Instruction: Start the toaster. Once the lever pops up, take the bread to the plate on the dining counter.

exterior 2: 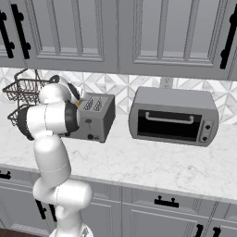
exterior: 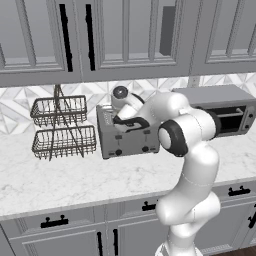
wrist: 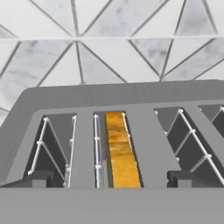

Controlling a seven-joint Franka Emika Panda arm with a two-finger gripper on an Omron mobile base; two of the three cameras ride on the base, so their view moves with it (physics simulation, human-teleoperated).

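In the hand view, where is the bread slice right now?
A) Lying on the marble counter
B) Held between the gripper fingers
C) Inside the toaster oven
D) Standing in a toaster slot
D: the golden bread stands edge-up in a slot of the toaster, second from the left.

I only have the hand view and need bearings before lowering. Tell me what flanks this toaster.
Observer: A toaster oven stands to the right of the toaster, apart from it, on the same marble counter.
Operator: Give me the other side.
Observer: A two-tier wire basket rack stands to its left, apart from it.
Operator: Describe the toaster's front.
Observer: Two black knobs sit low on it, facing the robot.
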